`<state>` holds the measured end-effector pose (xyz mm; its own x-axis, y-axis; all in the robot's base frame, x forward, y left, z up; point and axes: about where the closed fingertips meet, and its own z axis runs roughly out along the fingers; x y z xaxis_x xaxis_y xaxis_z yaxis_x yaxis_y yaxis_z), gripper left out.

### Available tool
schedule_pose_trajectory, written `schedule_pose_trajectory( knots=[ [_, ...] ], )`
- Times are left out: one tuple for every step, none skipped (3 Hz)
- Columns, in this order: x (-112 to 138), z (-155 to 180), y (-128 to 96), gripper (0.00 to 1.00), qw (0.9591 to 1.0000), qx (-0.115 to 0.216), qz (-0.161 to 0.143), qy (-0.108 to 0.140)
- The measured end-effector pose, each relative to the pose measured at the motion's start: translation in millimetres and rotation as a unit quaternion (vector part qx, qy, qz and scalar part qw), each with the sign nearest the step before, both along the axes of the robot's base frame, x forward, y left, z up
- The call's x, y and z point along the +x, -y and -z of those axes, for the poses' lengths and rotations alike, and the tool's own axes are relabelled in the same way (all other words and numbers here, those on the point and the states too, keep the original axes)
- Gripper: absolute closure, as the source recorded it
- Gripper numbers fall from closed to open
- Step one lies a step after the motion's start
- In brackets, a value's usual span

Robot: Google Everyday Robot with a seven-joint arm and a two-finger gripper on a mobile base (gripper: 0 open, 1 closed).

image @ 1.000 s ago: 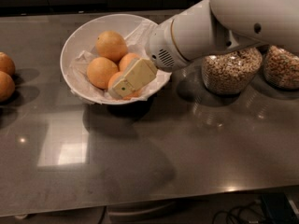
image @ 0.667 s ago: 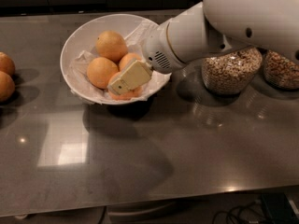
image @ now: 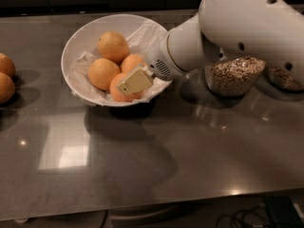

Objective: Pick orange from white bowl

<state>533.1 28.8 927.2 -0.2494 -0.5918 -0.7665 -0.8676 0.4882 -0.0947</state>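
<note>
Toward the front of the wide white paper-lined bowl (image: pixel 71 46), the cream-padded gripper (image: pixel 135 80) covers the deep-orange round orange (image: pixel 114 90), open or closed cannot be told; an off-centre hold could roll it against the paler neighbouring fruits (image: pixel 102 73).

Tool (image: pixel 135 80): inside bowl (image: pixel 71 51), front right, over orange (image: pixel 118 92). Paler fruits (image: pixel 103 73) crowd the bowl's left and rear. Arm (image: pixel 237 27) spans the right rim. Jars (image: pixel 232 75) stand near on the right. Loose fruits (image: pixel 5 75) at far left. Counter (image: pixel 142 165) front: open passage.
</note>
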Motion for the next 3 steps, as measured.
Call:
schedule_pose_trajectory(
  knots=[
    [-0.1,-0.2,-0.1,0.26,1.0,0.0,0.0,0.0],
    [-0.2,-0.3,-0.3,0.22,1.0,0.0,0.0,0.0],
    [-1.5,-0.7,-2.0,0.22,1.0,0.002,-0.001,-0.001]
  ],
)
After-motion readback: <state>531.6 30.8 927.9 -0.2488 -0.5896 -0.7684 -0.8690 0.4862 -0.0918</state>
